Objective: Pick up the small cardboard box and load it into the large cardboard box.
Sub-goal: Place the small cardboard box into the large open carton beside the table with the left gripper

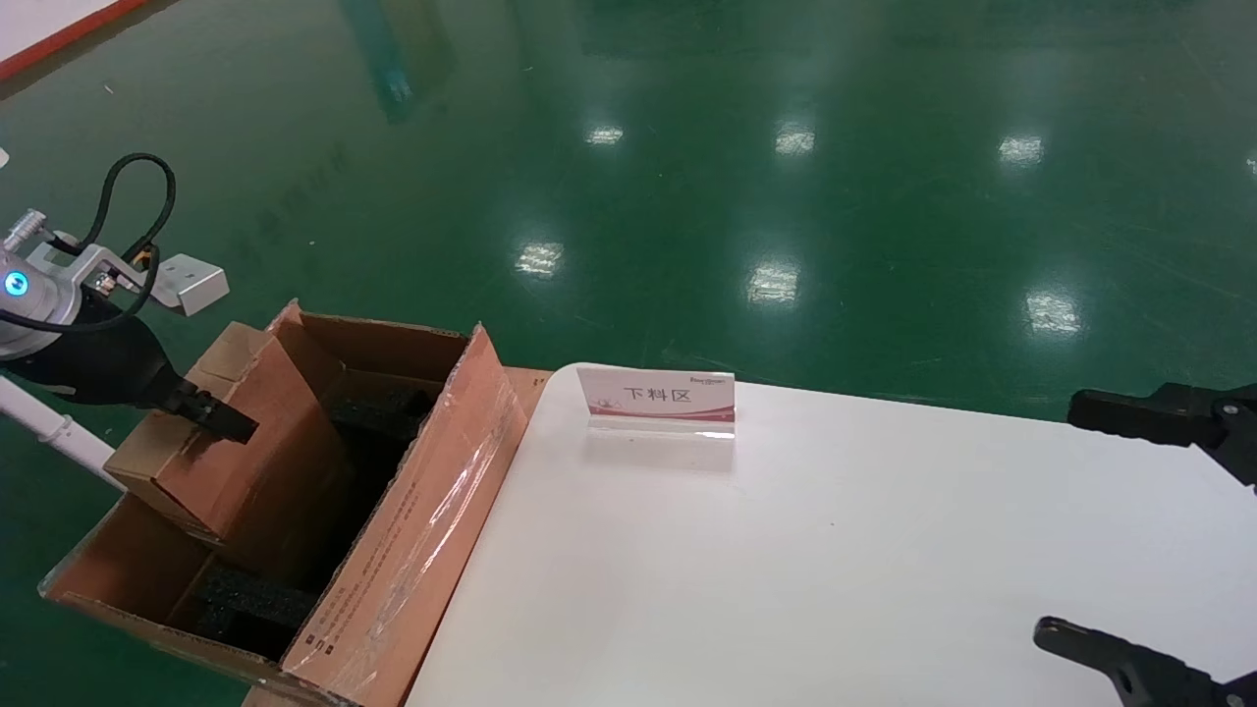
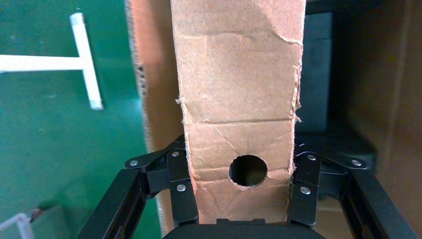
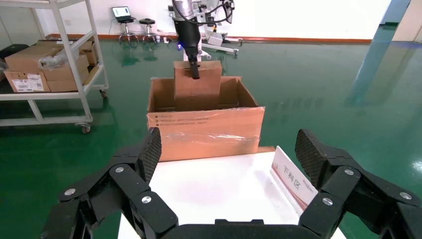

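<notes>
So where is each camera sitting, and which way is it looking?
Head view: high on the robot, looking down at the white table and large cardboard box; both arms show.
Left wrist view: on the left arm, looking along the left gripper clamping the small cardboard box.
Right wrist view: on the right arm over the table, facing the large box past the open right gripper.
All three show the small box.

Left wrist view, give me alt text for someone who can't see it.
The left gripper is shut on the small cardboard box, fingers against both sides near its round hole. Behind are the large cardboard box and green floor.
</notes>
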